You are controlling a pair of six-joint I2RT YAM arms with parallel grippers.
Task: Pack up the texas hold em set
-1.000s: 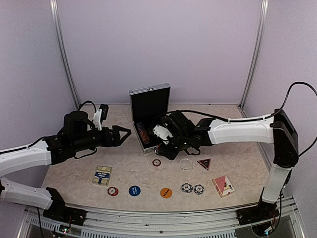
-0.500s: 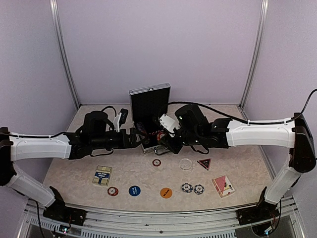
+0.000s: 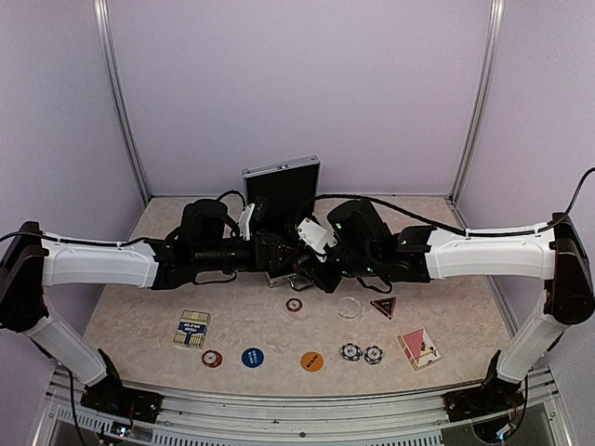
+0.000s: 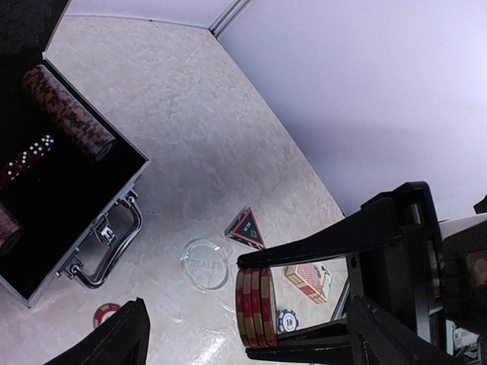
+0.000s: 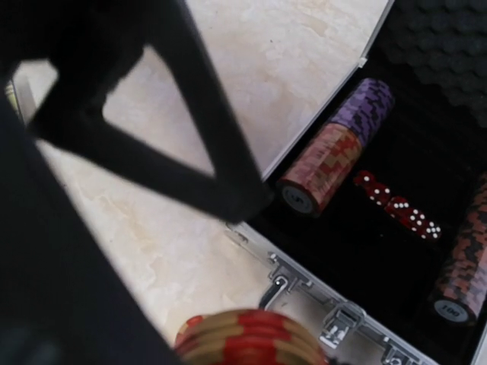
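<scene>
Judging by what lies loose, the packing is perhaps halfway done. Along the near edge of the marbled table [image 3: 130, 321] wait a blue-and-yellow card deck [image 3: 192, 328], a red striped chip [image 3: 212, 358], a blue disc [image 3: 252, 357], an orange disc [image 3: 311, 360], two blue-and-white chips [image 3: 350, 351] and a red-backed card deck [image 3: 419, 347]. A little farther in lie another red chip [image 3: 294, 304], a clear disc marked DEALER [image 4: 204, 264] and a dark triangle [image 3: 382, 306]. All of these have yet to go in.

Just in front of the case, the right end effector [image 3: 299, 268] is clenched on a short stack of red-and-tan striped poker chips [image 4: 255, 304], held on edge above the table. The left end effector [image 3: 268, 251] faces it, released, its fingers spread wide to either side of that stack and apparently touching nothing. A handover looks likely.

Beyond them, the small silver aluminium briefcase [image 3: 282, 190] is open, lid upright, its metal handle [image 4: 114, 247] toward the arms. Its black-lined tray holds a purple-and-red roll of chips [image 5: 335, 144], a row of red dice [image 5: 396, 205] and a second, dark-red roll [image 5: 464, 266].
</scene>
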